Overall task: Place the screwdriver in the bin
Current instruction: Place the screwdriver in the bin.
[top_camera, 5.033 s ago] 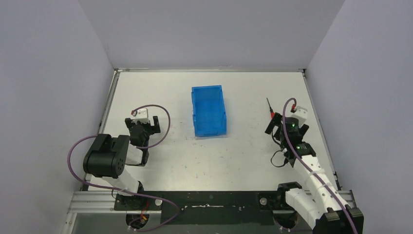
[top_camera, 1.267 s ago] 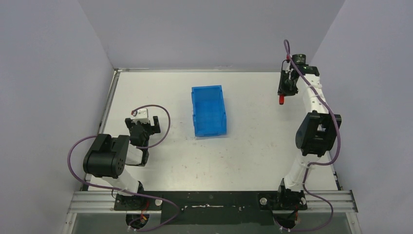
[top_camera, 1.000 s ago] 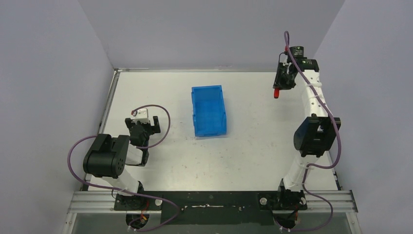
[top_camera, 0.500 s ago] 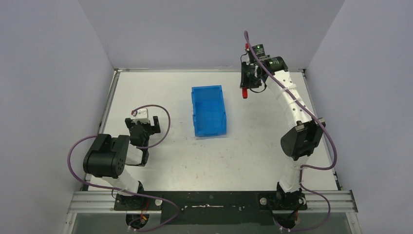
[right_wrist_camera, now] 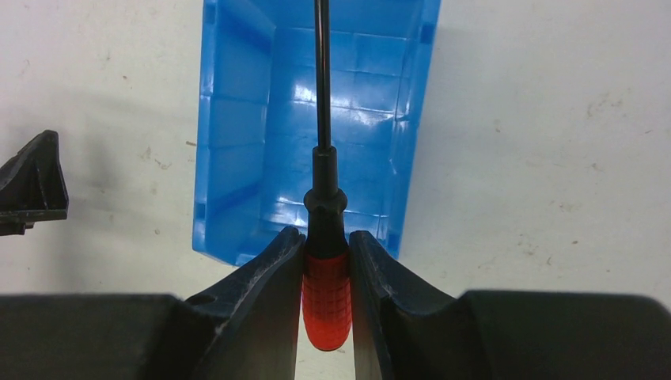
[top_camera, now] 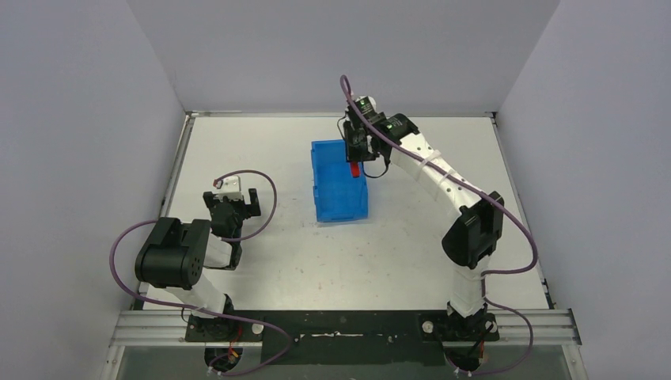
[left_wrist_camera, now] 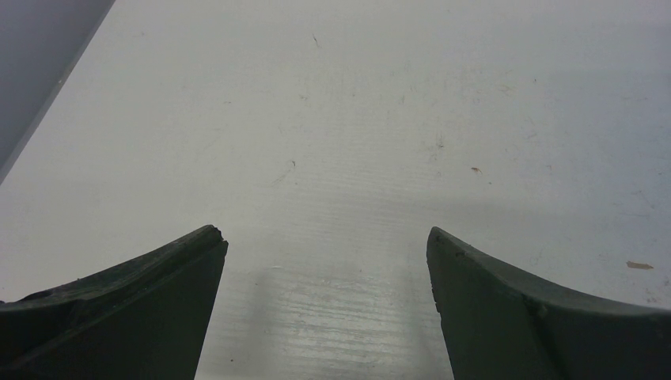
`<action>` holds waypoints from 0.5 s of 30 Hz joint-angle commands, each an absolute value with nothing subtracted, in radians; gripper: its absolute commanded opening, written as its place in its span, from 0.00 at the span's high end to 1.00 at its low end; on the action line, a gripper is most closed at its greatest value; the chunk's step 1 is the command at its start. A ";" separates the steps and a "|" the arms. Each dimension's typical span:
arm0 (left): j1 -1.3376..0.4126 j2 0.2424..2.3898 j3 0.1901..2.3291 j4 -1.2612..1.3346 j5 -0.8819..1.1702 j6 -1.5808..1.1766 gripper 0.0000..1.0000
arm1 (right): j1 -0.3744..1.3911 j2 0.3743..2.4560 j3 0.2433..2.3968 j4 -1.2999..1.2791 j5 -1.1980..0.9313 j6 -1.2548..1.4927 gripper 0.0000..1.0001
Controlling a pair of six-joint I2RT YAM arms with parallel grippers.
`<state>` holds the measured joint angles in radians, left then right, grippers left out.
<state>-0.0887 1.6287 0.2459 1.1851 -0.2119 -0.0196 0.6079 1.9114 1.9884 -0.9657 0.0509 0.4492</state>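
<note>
My right gripper [right_wrist_camera: 326, 241] is shut on the red handle of the screwdriver [right_wrist_camera: 325, 293], whose black shaft points out over the blue bin [right_wrist_camera: 237, 142] below. In the top view the right gripper [top_camera: 356, 162] hangs in the air over the bin's [top_camera: 332, 194] far right part, and the screwdriver [top_camera: 354, 169] shows as a red spot above the bin's right side. My left gripper [top_camera: 234, 207] rests low at the left of the table, well apart from the bin; its fingers [left_wrist_camera: 134, 301] stand wide apart with only bare table between them.
The white table [top_camera: 411, 237] is walled by grey panels on three sides. The left gripper's tip [right_wrist_camera: 32, 186] shows at the left edge of the right wrist view. A purple cable [top_camera: 261, 186] loops by the left arm.
The right arm has swung left from the far right corner, carrying the screwdriver across to above the bin. The left arm has not moved.
</note>
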 commanded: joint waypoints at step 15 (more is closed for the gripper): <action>-0.082 1.610 0.254 1.210 -0.207 -0.029 0.03 | 0.715 2.022 1.854 -0.802 0.163 0.576 1.00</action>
